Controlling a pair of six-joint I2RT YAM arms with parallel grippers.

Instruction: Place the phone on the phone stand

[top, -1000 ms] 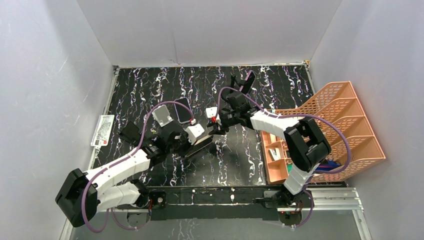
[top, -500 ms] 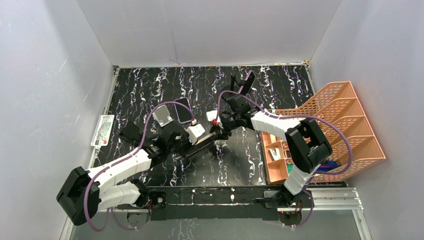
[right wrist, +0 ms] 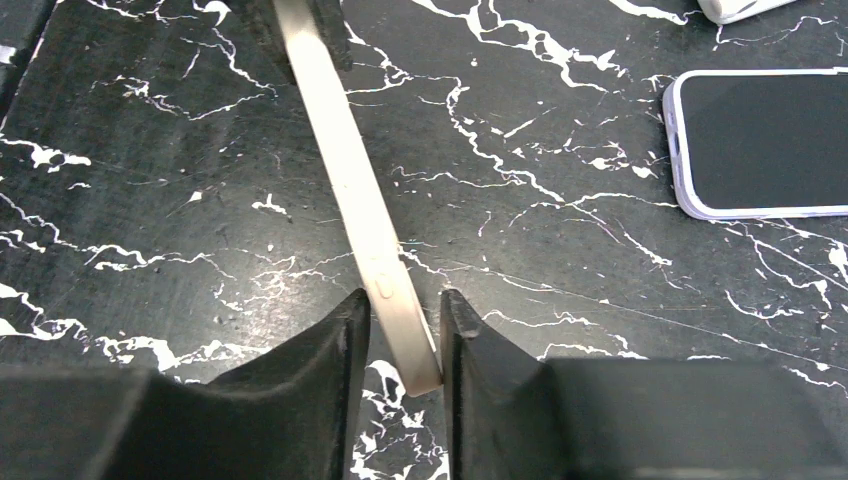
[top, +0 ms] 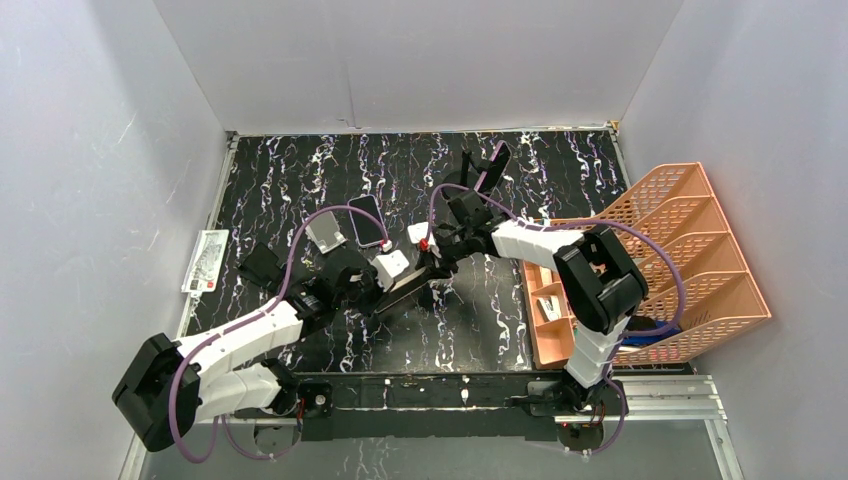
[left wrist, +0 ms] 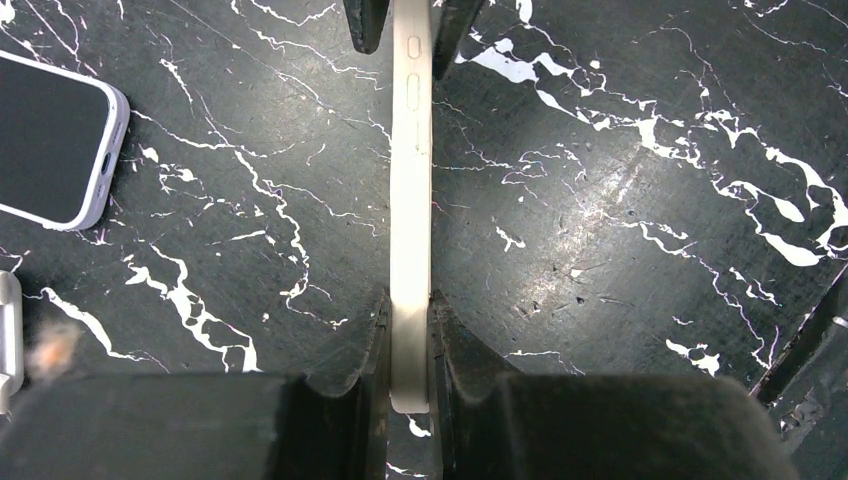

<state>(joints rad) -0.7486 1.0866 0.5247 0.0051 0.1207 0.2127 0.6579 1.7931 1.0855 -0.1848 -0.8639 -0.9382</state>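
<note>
Marble, black with white veins, makes the table [top: 300, 170], and both arms reach over it from the near edge toward its middle. Nearest, the left gripper [left wrist: 408, 310] is clamped tight on one end of the phone [left wrist: 410, 190], a cream-edged handset held on edge with its buttoned side turned up to the wrist camera. The phone spans the gap between the two arms near the table's centre; whether it clears the surface cannot be told. From the opposite side the right gripper [right wrist: 402, 305] straddles the phone's other end. Its fingers [right wrist: 320, 370] stand close on either side, with a thin gap showing at one, so whether they actually grip is unclear. Just beyond the left gripper a second phone [top: 366, 220] in a lilac case lies flat, screen up, with a tilted grey plate [top: 325, 232] beside it on the left. A white label [top: 205, 260] lies at the table's left edge, and an orange basket [top: 690, 200] stands along the right. Farthest back, a black stand [top: 490, 160] is upright near the rear wall, well apart from the held phone.
</note>
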